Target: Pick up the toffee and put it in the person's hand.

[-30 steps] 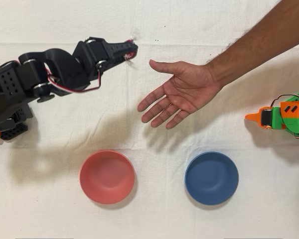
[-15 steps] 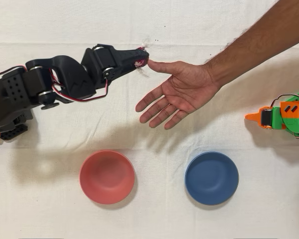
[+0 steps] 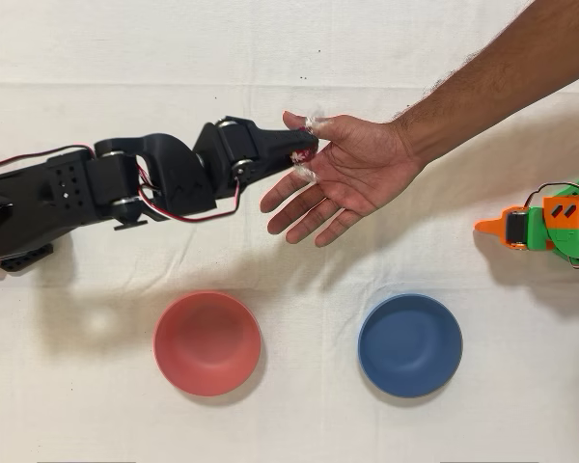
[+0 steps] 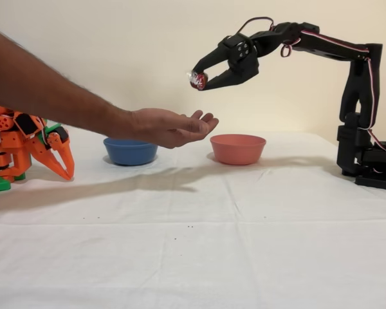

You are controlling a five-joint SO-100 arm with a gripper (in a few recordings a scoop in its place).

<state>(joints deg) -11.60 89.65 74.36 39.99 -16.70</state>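
Note:
The toffee point(image 3: 303, 154) point(image 4: 197, 80), a small dark red sweet with clear twisted ends, is pinched at the tip of the black arm's gripper point(image 3: 307, 152) point(image 4: 199, 81), which is shut on it. In the fixed view it hangs in the air above the fingertips of the person's hand point(image 4: 170, 127). From overhead, the hand point(image 3: 352, 177) lies palm up with fingers spread, and the toffee sits over its thumb-side edge. Gripper and hand do not touch in the fixed view.
A pink bowl point(image 3: 207, 342) point(image 4: 237, 148) and a blue bowl point(image 3: 409, 344) point(image 4: 130, 150) stand on the white cloth below the hand in the overhead view. The idle orange arm point(image 3: 550, 222) point(image 4: 26, 145) rests at the overhead right edge. The person's forearm point(image 3: 492, 82) enters from the top right.
The black arm has stretched to the right with the toffee, from left of the thumb to over the edge of the palm. The hand has barely moved.

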